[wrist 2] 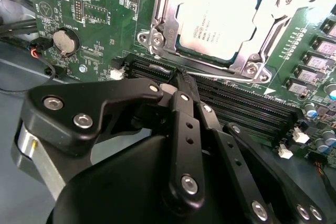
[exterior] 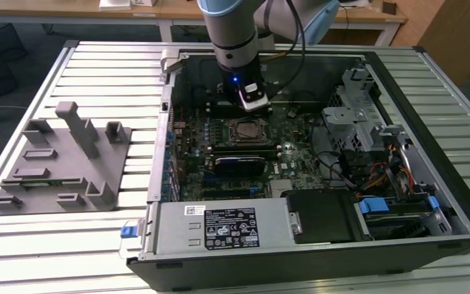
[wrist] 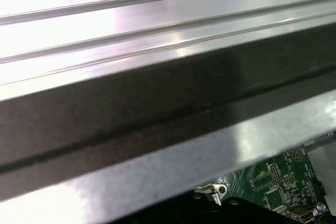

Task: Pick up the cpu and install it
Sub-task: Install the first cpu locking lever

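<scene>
The cpu (wrist 2: 220,22), a silver-topped square chip, lies flat in its motherboard socket with a metal frame (wrist 2: 157,35) around its edges. My gripper (wrist 2: 180,77) hovers just beside that frame, above the black memory slots (wrist 2: 236,103). Its black fingers meet at the tips with nothing between them. In the exterior view the arm reaches down into the open computer case, and the gripper (exterior: 248,113) hangs just behind the socket (exterior: 247,130).
A grey fixture block (exterior: 63,159) stands on the slatted table at the exterior view's left. Inside the case are a power supply (exterior: 227,229), a drive cage (exterior: 357,104) and cables (exterior: 382,177). The case wall (wrist: 157,114) passes close by in the first wrist view.
</scene>
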